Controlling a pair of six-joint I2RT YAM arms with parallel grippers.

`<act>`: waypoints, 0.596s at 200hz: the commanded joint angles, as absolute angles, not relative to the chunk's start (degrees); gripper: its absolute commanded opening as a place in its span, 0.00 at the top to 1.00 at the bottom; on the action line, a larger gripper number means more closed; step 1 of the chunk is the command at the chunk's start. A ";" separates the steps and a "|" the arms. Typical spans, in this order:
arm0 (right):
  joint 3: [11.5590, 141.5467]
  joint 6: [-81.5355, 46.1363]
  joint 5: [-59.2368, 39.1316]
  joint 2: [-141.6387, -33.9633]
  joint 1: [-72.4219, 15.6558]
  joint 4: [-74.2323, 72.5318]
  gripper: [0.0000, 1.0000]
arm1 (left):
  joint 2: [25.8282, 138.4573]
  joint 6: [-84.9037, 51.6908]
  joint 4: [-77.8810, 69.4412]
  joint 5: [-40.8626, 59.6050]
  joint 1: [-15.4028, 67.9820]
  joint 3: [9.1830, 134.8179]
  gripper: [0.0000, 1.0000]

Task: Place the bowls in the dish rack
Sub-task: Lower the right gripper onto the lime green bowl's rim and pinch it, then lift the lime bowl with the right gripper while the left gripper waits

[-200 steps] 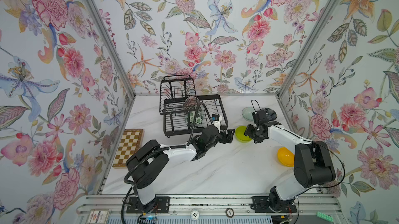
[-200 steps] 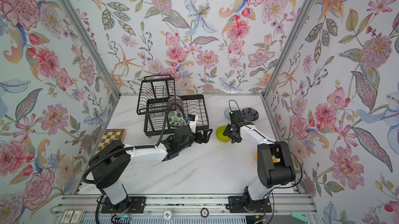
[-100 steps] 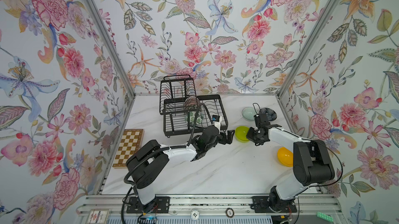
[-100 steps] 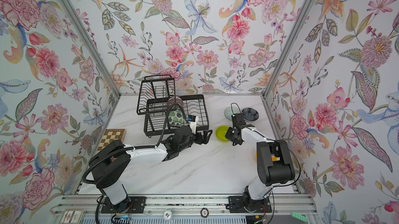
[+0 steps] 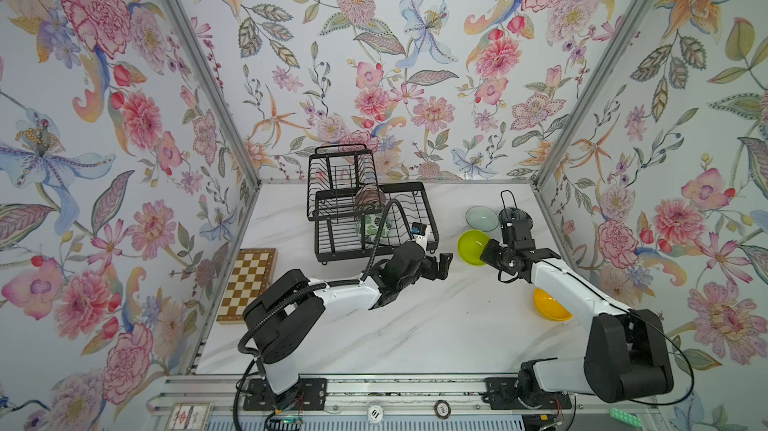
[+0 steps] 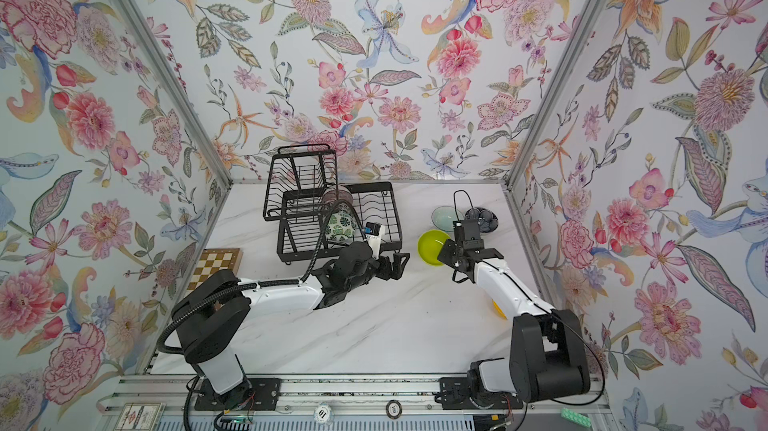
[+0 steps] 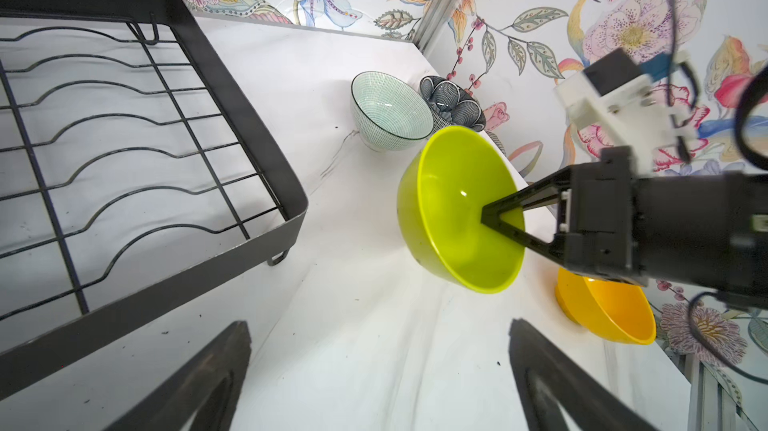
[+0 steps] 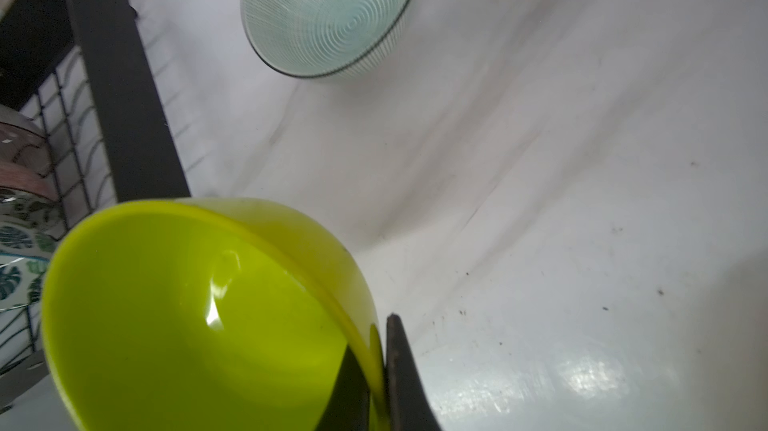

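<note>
Your right gripper (image 7: 484, 217) is clamped on the rim of the lime green bowl (image 7: 449, 184), one finger inside and one outside. The bowl is tilted just beside the dish rack (image 7: 253, 130), not yet loaded. A single-edge grip may let it swing or slip. Your left gripper (image 7: 378, 323) is spread wide, empty and close by, so it could be struck.

Top views look down from high; wrist views closely share lime bowl (image 7: 449, 200).

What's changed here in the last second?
The right gripper closed on the rim of the lime bowl, one finger inside, one outside, and the bowl now sits tilted. Unchanged: the left gripper, open beside the rack; the celadon bowl, dark bowl and orange bowl.
</note>
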State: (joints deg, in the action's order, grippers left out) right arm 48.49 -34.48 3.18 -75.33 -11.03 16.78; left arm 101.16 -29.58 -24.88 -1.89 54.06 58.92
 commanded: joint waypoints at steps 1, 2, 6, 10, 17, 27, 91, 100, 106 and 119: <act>48.00 -32.92 9.00 -70.41 -13.82 11.84 1.00 | 99.81 -30.94 -20.69 -1.51 54.01 63.53 0.01; 48.00 -32.85 9.20 -70.18 -14.03 11.76 1.00 | 99.78 -31.07 -20.63 -1.28 53.94 63.67 0.01; 48.14 -32.56 10.07 -69.50 -14.59 11.52 1.00 | 99.54 -31.98 -20.58 -0.40 53.73 64.12 0.02; 48.23 -32.30 11.21 -68.78 -15.30 11.37 1.00 | 99.31 -32.38 -20.64 0.23 53.71 64.58 0.02; 48.46 -31.88 13.03 -67.71 -16.50 11.13 1.00 | 98.90 -32.56 -20.32 0.44 53.69 65.45 0.03; 48.52 -30.82 15.39 -66.26 -18.28 10.34 1.00 | 98.15 -33.21 -19.10 0.12 53.66 66.68 0.03; 46.75 -26.63 26.70 -61.25 -28.65 2.03 1.00 | 97.38 -41.70 -16.79 0.98 52.90 68.66 0.09; 46.85 -26.42 27.04 -61.19 -29.50 1.57 1.00 | 97.38 -42.63 -17.28 0.83 52.87 68.17 0.11; 46.85 -26.27 27.19 -61.21 -29.99 1.25 1.00 | 97.37 -43.07 -17.67 0.62 52.82 67.95 0.12; 46.88 -25.96 28.21 -61.10 -31.08 0.76 1.00 | 97.34 -43.76 -18.12 0.53 52.48 67.48 0.18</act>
State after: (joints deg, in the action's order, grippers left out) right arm 47.20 -27.57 24.05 -62.19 -29.41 5.15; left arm 98.50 -40.49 -17.98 -0.14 53.45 68.01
